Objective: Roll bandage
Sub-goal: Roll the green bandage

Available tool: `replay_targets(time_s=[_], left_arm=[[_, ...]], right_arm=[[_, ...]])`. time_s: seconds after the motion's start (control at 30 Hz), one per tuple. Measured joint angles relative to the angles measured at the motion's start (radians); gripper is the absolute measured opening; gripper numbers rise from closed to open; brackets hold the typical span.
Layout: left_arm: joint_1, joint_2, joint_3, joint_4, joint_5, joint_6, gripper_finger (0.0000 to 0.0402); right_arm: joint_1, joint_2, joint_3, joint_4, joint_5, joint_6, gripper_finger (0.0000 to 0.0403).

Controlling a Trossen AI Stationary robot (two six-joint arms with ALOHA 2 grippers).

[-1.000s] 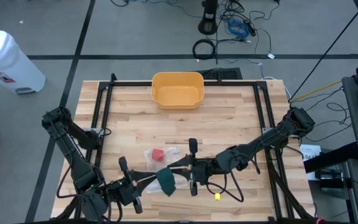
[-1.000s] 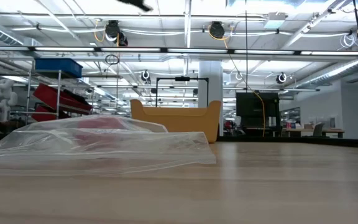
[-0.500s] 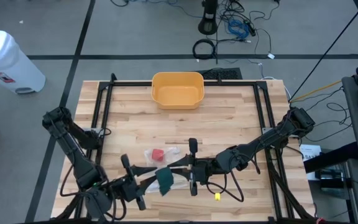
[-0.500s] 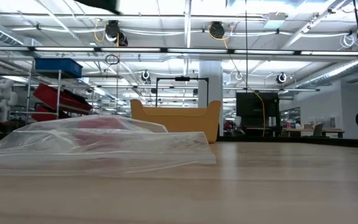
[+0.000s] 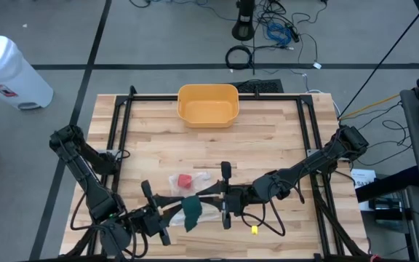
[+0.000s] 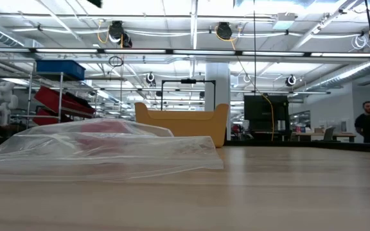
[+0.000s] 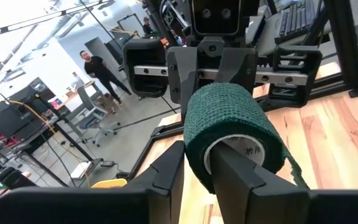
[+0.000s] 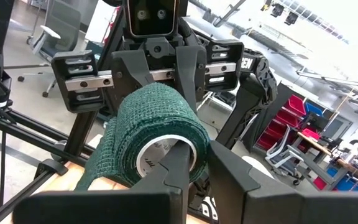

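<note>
A dark green bandage roll [image 5: 193, 211] with a white core hangs above the near middle of the table, between my two grippers. My left gripper [image 5: 174, 211] meets it from the left and my right gripper [image 5: 213, 202] from the right; each is shut on one end of it. The left wrist view shows the roll [image 7: 232, 124] with the right gripper behind it. The right wrist view shows the roll [image 8: 154, 124] with the left gripper behind it. A loose green tail [image 8: 101, 155] trails down from the roll. My left gripper holds the roll's left end by its wound wall [image 7: 196, 163]. One finger [image 7: 241, 180] reaches into the white core and the other stands outside. The fingers come level from the table's left, along the roll's axis. The roll lies level, clear of the table. My right gripper holds the roll's right end by its wall [image 8: 199, 155]. One finger [image 8: 173, 171] is inside the core and the other is outside the wraps. The fingers come about level from the table's right, along the axis. The roll is lifted clear.
A clear plastic bag [image 5: 184, 182] with a red thing in it lies just beyond the grippers and fills the left of the low view [image 6: 108, 151]. A yellow basket [image 5: 208, 104] stands at the far edge. A small yellow piece [image 5: 254, 230] lies near the front. Black frame rails [image 5: 122, 131] border the table.
My right arm has kept its place; my left gripper has shifted a little. The green roll's hanging part has swung a little toward the table's left.
</note>
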Motion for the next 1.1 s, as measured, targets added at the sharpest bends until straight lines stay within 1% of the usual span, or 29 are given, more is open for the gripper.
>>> replay_targets(time_s=[0.27,0.67,1.1], left_arm=[[0.001,0.000,0.000,0.001,0.023,-0.001,0.0082],[0.033,0.000,0.000,0.003,0.021,-0.031,0.0082],[0.033,0.000,0.000,0.004,0.011,-0.030,0.0081]], right_arm=[[0.000,0.000,0.000,0.002,-0.001,0.000,0.0045],[0.000,0.000,0.000,0.016,0.002,0.008,0.0045],[0.000,0.000,0.000,0.022,0.001,0.020,0.0045]])
